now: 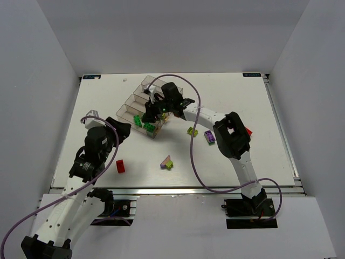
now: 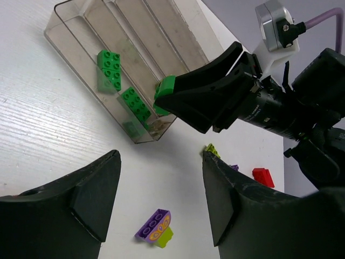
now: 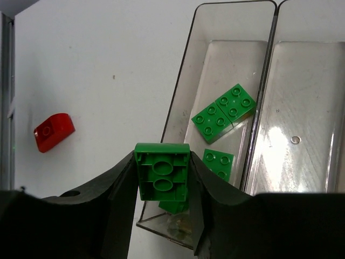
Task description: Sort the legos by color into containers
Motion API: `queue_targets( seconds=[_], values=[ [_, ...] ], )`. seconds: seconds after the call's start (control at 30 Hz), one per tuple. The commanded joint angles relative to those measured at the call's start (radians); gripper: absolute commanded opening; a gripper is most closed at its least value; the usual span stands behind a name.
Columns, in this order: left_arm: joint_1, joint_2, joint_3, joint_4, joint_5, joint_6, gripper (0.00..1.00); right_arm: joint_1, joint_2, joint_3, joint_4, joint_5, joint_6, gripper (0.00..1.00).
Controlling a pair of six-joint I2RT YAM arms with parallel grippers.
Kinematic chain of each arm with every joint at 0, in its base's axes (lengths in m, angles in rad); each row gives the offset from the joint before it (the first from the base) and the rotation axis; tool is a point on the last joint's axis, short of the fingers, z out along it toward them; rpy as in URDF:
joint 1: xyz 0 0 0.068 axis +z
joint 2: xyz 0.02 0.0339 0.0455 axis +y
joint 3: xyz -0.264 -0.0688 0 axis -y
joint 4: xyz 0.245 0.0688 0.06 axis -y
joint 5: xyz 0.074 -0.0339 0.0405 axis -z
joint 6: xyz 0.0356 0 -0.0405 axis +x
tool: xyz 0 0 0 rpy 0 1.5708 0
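Observation:
The containers (image 1: pixel 131 104) are four joined smoky clear bins left of centre. The nearest bin (image 3: pixel 178 121) holds several dark green legos (image 3: pixel 223 111). My right gripper (image 3: pixel 161 162) is shut on a dark green lego (image 3: pixel 161 181) and holds it, underside to the camera, above that bin's near end; the gripper also shows in the top view (image 1: pixel 153 111) and the left wrist view (image 2: pixel 178 97). My left gripper (image 2: pixel 161 189) is open and empty above the table, facing a purple lego (image 2: pixel 153 225) joined to a lime one. It sits left of the bins (image 1: pixel 122 132).
On the table lie a red lego (image 1: pixel 120 165), the purple-lime pair (image 1: pixel 166 162), a lime lego (image 1: pixel 192 131), a purple lego (image 1: pixel 209 136) and a red lego (image 1: pixel 248 131) partly behind the right arm. White walls surround the table.

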State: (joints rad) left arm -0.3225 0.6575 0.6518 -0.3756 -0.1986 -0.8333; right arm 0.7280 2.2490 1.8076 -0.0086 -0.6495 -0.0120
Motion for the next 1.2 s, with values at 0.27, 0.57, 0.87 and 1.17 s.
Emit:
queue_targets(
  seconds=[0.27, 0.57, 0.87, 1.17],
  values=[
    [0.005, 0.002, -0.011, -0.013, 0.024, -0.029, 0.73, 0.005, -0.009, -0.053, 0.09, 0.09, -0.082, 0.54],
    [0.005, 0.025, -0.024, 0.043, 0.048, -0.029, 0.5, -0.07, -0.049, 0.143, -0.167, -0.039, -0.156, 0.58],
    [0.005, 0.065, -0.083, 0.175, 0.1, -0.046, 0.33, -0.228, -0.268, -0.055, -0.655, 0.14, -0.419, 0.23],
    [0.003, 0.143, -0.077, 0.242, 0.123, -0.018, 0.59, -0.334, -0.491, -0.415, -0.663, 0.545, -0.352, 0.67]
  ],
)
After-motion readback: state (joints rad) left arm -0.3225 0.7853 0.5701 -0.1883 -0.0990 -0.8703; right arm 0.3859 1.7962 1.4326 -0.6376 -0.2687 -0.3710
